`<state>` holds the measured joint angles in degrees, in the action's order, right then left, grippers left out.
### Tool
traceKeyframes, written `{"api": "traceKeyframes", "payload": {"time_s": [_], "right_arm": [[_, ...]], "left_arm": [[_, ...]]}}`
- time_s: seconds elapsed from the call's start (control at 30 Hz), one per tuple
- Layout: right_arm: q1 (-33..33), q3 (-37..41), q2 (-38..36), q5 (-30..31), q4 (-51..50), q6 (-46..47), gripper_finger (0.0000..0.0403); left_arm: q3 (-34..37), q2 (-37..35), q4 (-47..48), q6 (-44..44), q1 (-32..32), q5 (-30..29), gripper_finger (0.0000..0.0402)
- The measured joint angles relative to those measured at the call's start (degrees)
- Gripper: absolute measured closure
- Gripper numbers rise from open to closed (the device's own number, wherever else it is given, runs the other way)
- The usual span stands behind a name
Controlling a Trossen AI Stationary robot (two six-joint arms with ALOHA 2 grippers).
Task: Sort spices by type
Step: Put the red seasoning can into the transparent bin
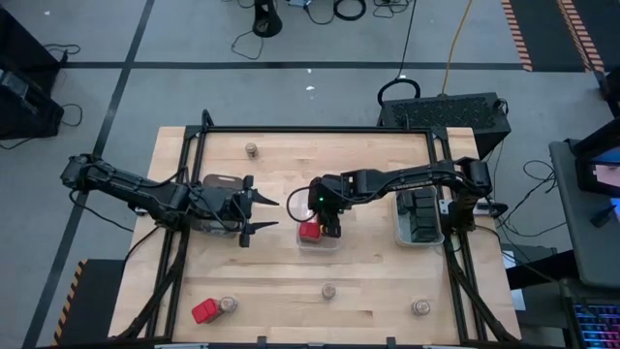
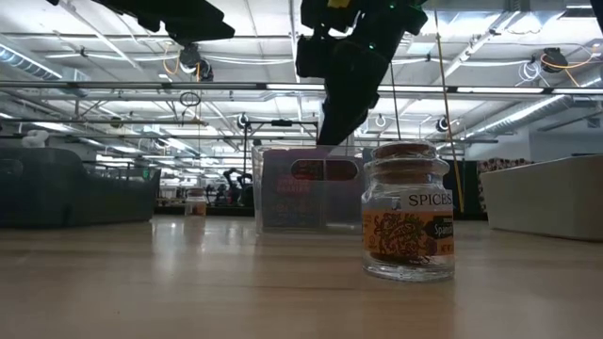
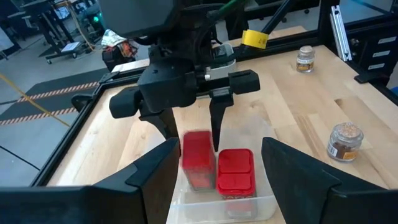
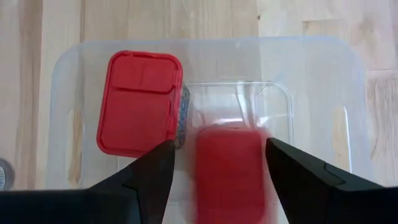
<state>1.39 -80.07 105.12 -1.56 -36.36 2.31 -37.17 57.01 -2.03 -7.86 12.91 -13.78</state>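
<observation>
Right gripper (image 4: pixel 214 180) hangs over the clear tray (image 4: pixel 323 68), jaws apart, a red box (image 4: pixel 231 171) dropping beside another. It could land tilted. Left gripper (image 1: pixel 260 215) waits, spread.

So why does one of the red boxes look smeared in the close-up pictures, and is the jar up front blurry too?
In the right wrist view one red box between the fingers is motion-smeared, while its neighbour in the clear tray is crisp; the left wrist view shows the same smear; in the low view the spice jar is sharp against ceiling-light glare.
</observation>
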Motion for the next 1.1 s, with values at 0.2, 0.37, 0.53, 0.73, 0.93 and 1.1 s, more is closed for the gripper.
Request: {"api": "traceKeyframes", "payload": {"time_s": [0.2,0.37,0.53,0.73,0.93,1.1], "right_arm": [[0.0,0.0,0.0,0.0,-0.1,1.5,0.017],[0.0,0.0,-0.2,0.0,0.8,1.5,0.017],[0.0,-1.4,-0.7,0.0,-0.3,1.6,0.017],[0.0,-4.5,-0.7,0.0,-7.2,6.7,0.0188],[-1.3,-4.9,-1.8,4.0,-13.0,8.1,0.028],[-2.4,-4.8,-2.7,7.3,-18.6,8.3,0.039]], "left_arm": [[0.0,0.0,0.0,0.0,0.0,0.0,0.0166],[0.0,0.0,0.0,0.0,0.0,0.0,0.0166],[0.0,0.0,0.0,0.0,0.0,0.0,0.0166],[0.0,0.0,0.1,0.0,0.0,0.0,0.0166],[0.0,0.0,0.9,0.0,0.0,0.0,0.0166],[0.0,0.0,1.1,0.0,0.0,0.0,0.0166]]}}
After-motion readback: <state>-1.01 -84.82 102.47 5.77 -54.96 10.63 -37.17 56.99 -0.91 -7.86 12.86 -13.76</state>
